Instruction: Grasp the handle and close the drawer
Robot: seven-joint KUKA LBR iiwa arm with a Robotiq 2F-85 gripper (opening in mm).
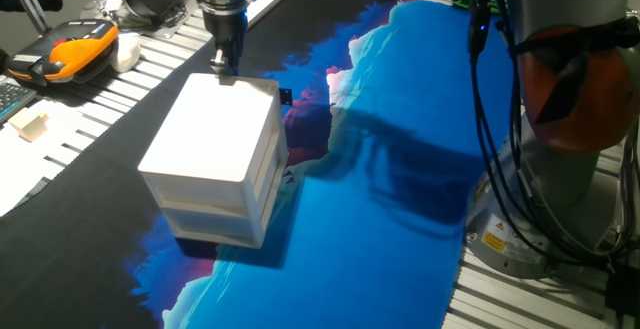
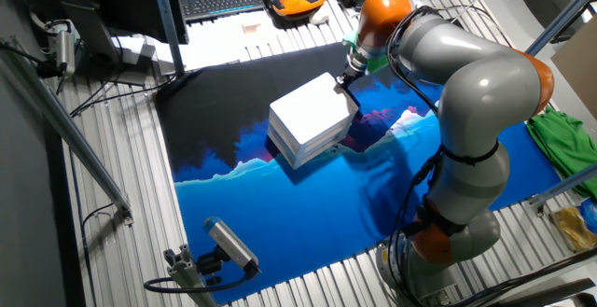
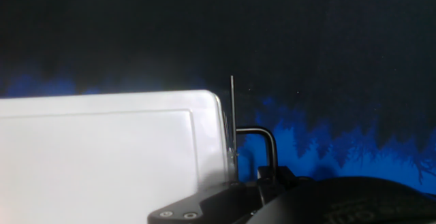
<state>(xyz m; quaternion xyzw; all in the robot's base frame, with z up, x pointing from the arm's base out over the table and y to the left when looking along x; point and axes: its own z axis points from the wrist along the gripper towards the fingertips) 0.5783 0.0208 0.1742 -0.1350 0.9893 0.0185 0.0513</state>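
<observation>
Looking at your end effector (image 1: pixel 222 66), it's right at the cabinet's (image 1: pixel 215 159) far top edge, fingers narrow; can't tell if they grip the handle (image 3: pixel 257 146). Drawer (image 1: pixel 268 164) sits mid-surface, facing right.

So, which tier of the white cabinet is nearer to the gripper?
The upper drawer, directly under the cabinet's top. The gripper hangs at the cabinet's top far edge, so the lower tier, against the blue cloth, lies farther from it.
</observation>
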